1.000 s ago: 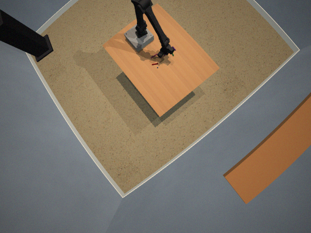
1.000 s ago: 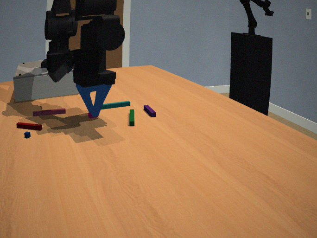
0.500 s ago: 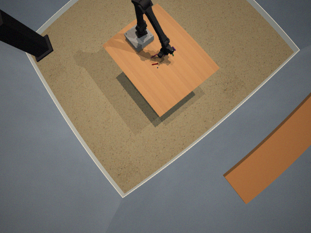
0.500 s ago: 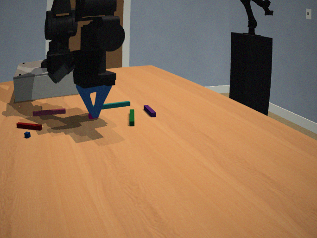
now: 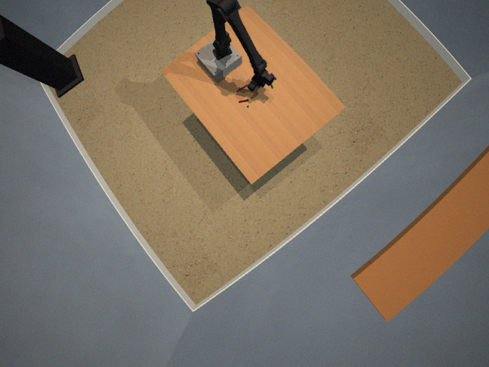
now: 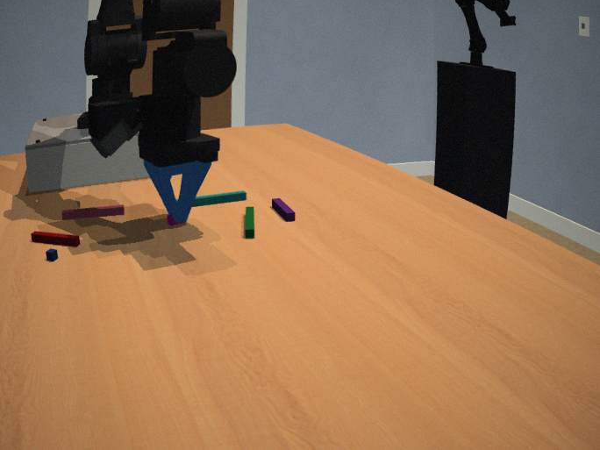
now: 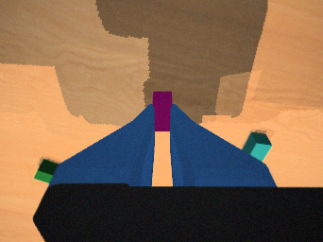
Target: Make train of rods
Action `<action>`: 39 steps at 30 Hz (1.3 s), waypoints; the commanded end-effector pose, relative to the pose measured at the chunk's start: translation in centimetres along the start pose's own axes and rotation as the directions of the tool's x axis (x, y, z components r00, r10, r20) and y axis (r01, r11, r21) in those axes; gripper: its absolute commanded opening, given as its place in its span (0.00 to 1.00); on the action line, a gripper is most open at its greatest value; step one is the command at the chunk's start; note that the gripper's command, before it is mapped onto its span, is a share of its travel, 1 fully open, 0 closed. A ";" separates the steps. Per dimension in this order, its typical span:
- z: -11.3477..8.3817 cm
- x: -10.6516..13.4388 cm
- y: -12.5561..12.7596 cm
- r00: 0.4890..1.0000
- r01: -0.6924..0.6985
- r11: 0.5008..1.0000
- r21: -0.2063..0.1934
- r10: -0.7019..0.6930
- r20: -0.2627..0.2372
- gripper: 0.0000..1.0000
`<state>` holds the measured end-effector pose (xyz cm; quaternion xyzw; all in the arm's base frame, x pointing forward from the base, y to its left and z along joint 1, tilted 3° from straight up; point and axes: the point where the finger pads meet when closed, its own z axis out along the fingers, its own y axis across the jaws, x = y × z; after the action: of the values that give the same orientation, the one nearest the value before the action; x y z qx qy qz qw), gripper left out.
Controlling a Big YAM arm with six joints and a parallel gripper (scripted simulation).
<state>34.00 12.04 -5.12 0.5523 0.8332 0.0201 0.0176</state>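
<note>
Laboratory-type room: wooden table [image 5: 285, 109] [image 6: 350, 319] carries one robot arm [image 5: 244, 36] [image 6: 175, 64]; second arm [image 6: 470, 19] stands on black pedestal [image 6: 473, 134], far right.

The wrist view cuts off part of the turquoise rod [image 6: 220, 199] [image 7: 261, 148], perhaps behind a finger.
</note>
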 end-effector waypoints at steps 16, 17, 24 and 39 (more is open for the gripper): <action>0.3 -0.3 -0.1 1.000 0.000 1.000 0.001 0.000 0.004 0.12; 0.3 -0.3 -0.1 1.000 0.000 1.000 0.001 0.000 0.004 0.12; 0.3 -0.3 -0.1 1.000 0.000 1.000 0.001 0.000 0.004 0.20; -0.1 -0.3 -0.1 1.000 0.000 1.000 -0.001 0.000 0.004 0.24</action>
<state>34.00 12.04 -5.11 0.5523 0.8332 0.0201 0.0176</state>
